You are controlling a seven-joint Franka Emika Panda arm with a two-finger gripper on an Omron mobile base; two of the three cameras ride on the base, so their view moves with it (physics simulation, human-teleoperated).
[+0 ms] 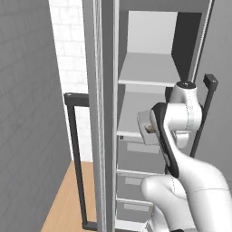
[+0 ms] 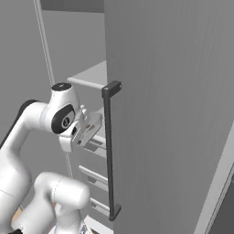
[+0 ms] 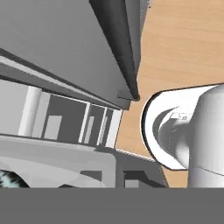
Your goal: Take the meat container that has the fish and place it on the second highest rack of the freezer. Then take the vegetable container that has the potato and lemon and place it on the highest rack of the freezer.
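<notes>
The freezer [image 1: 107, 136] stands open, with its highest rack [image 1: 147, 69] bare and the second shelf [image 1: 131, 118] just below. A pale grey container [image 1: 146, 123] hangs at the height of that second shelf, near its front right. A small brownish bit shows inside it, too small to name. My gripper [image 2: 78, 133] is shut on the container [image 2: 90, 127], its fingers mostly hidden by the hand. In the hand view the container's translucent rim [image 3: 57, 159] lies low, with a dark speckled scrap [image 3: 6, 179] at the corner. Fish, potato and lemon cannot be made out.
The freezer door [image 2: 173, 114] stands open at my right with its long black bar handle [image 2: 108, 151] close to the hand. A second black handle [image 1: 76, 158] hangs at the left. Drawers [image 1: 138, 158] fill the cabinet below. Wood floor [image 3: 183, 43] lies beneath.
</notes>
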